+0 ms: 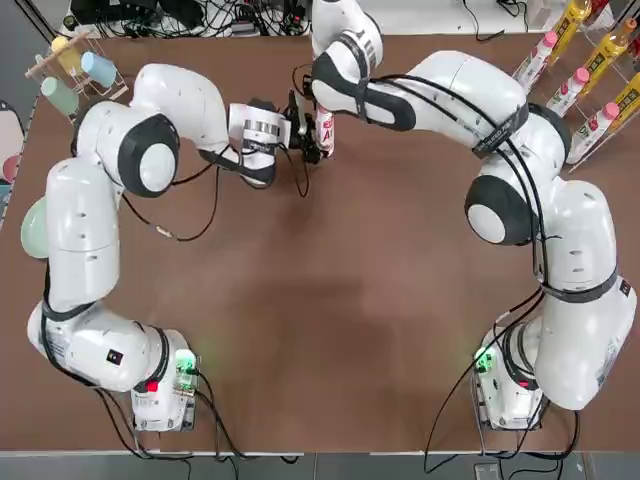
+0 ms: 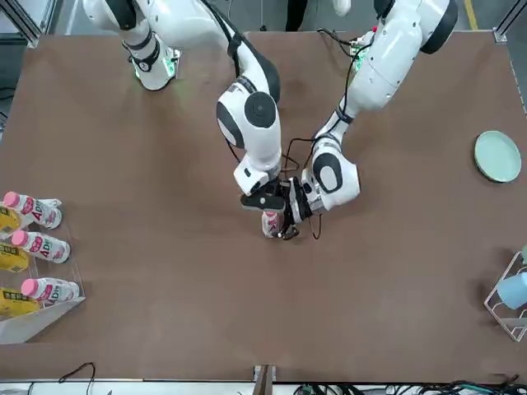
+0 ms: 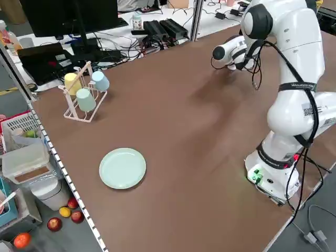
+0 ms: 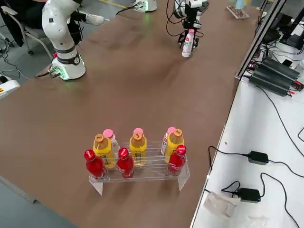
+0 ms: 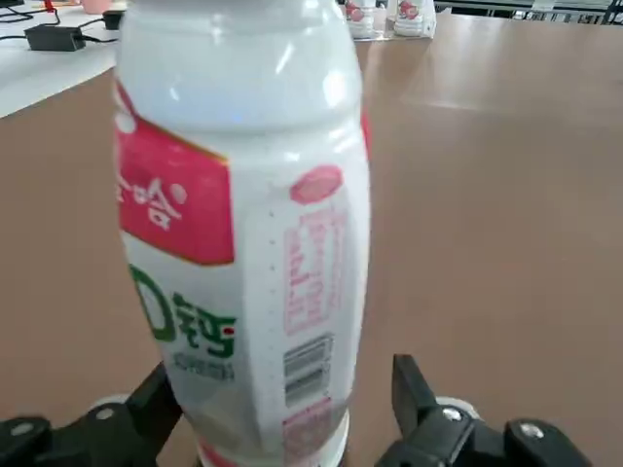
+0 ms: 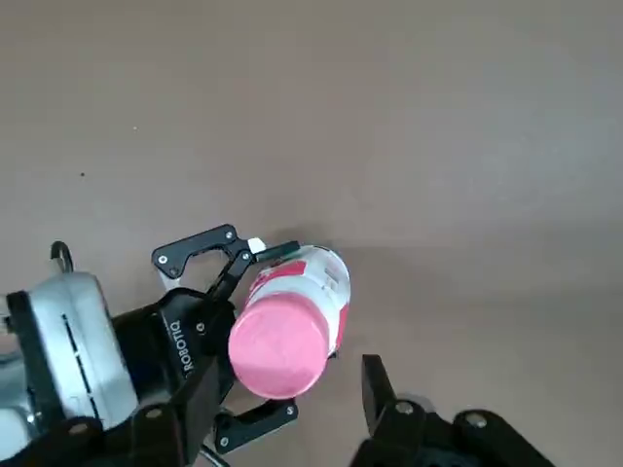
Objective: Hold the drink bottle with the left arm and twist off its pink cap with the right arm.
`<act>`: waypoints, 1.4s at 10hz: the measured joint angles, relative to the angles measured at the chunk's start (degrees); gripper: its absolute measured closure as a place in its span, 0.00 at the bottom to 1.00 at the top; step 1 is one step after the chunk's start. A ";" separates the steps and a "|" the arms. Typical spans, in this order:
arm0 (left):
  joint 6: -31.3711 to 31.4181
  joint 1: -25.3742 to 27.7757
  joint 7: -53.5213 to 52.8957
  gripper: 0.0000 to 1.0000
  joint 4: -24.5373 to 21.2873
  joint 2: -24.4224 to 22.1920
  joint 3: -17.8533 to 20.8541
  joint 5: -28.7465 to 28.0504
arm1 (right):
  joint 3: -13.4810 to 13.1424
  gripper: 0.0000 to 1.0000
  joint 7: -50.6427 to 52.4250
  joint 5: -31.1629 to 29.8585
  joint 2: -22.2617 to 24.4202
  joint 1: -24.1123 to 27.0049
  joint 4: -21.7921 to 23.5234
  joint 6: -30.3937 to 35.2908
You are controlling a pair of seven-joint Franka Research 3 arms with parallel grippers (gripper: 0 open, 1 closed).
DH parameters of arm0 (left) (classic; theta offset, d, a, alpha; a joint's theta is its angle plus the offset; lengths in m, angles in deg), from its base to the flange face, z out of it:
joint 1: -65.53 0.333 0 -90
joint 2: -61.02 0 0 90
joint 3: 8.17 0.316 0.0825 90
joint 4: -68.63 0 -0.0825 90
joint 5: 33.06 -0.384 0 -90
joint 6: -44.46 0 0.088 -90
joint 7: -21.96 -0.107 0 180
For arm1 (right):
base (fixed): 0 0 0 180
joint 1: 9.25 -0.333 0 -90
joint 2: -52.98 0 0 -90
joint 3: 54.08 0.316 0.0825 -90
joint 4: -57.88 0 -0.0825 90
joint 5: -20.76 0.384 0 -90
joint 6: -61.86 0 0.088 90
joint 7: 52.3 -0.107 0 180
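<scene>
The drink bottle (image 1: 325,133) stands upright on the table (image 1: 330,330), near its far edge in the top view, with the pink cap (image 6: 279,341) on top. The left gripper (image 1: 300,128) is at the bottle's left side with its fingers around the body, and the right gripper (image 2: 268,200) is directly above the cap. The rack of bottles (image 4: 137,159) is far to the bottle's right, and the plate (image 3: 123,168) and cup rack (image 3: 84,97) far to its left.
</scene>
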 joint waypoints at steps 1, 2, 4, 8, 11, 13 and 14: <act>0.16 0.00 -0.31 0.13 0.13 0.03 0.02 0.00 | -0.01 0.34 -0.01 0.00 0.00 0.00 -0.03 -0.01; 0.24 0.00 -0.69 0.17 0.18 0.04 0.04 0.00 | -0.04 0.35 -0.04 0.00 0.00 0.00 -0.06 -0.01; 0.30 0.00 -0.91 0.31 0.28 0.06 0.08 0.00 | -0.07 0.35 -0.05 -0.02 0.00 0.00 -0.11 -0.22; 0.30 0.00 -0.91 0.40 0.33 0.06 0.08 0.00 | -0.15 0.35 -0.06 -0.80 -0.03 -0.01 -0.19 -0.95; 0.30 0.00 -0.91 0.40 0.33 0.06 0.08 0.00 | -0.15 0.39 -0.06 -1.19 -0.20 -0.05 -0.19 -1.00; 0.30 0.00 -0.91 0.40 0.32 0.06 0.08 0.12 | -0.22 0.43 -0.06 -1.20 -0.22 -0.05 -0.19 -1.07; 0.30 0.00 -0.91 0.40 0.32 0.06 0.08 0.14 | -0.29 0.44 -0.06 -1.20 -0.22 -0.05 -0.19 -1.07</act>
